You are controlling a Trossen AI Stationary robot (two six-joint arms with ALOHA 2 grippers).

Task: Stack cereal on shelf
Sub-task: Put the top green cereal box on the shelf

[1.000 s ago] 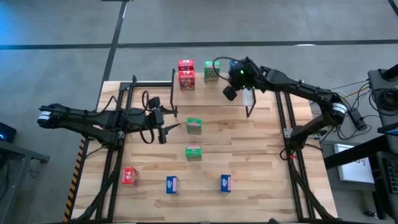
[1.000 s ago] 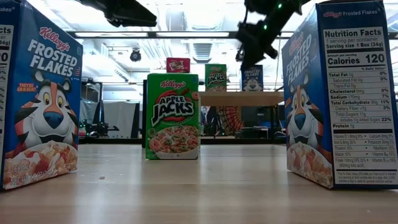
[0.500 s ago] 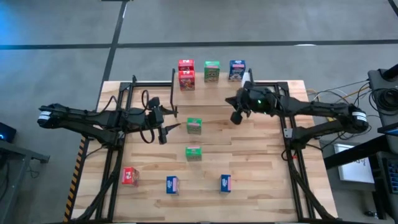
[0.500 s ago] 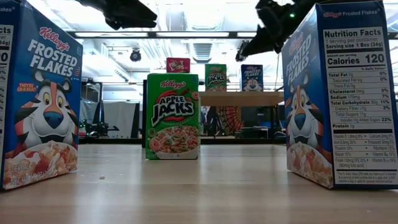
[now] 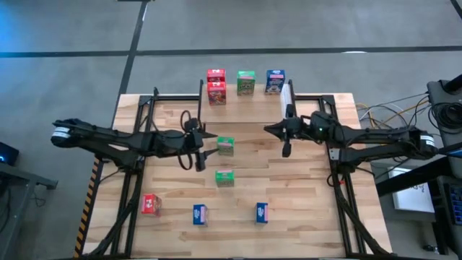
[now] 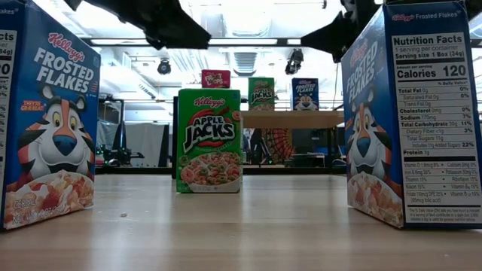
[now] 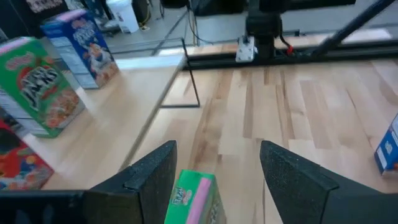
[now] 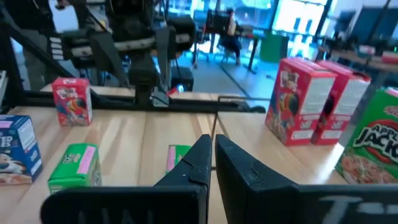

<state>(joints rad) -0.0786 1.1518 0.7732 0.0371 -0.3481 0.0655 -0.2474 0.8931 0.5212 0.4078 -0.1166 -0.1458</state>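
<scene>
Four boxes already stood on the shelf (image 5: 303, 101): two red (image 5: 216, 86), one green (image 5: 246, 82), one blue (image 5: 274, 81). Five waited on the table (image 5: 303, 195): two green ones (image 5: 226, 146) (image 5: 224, 178) mid-table, and a red (image 5: 151, 204) and two blue (image 5: 200, 214) (image 5: 261, 212) along the near edge. The left gripper (image 5: 199, 142), fingers spread and empty, hovered just beside the upper green box (image 7: 193, 199), which showed between its fingers (image 7: 298, 180) in the wrist view. The step appeared to be picking that box. Done well, it called for centring the jaws over the box, descending squarely, and closing on the broad faces without crushing the card. The right gripper (image 5: 286, 141), fingers pressed together and holding nothing, hung over the table in front of the shelf, and looked clear of the approach.
</scene>
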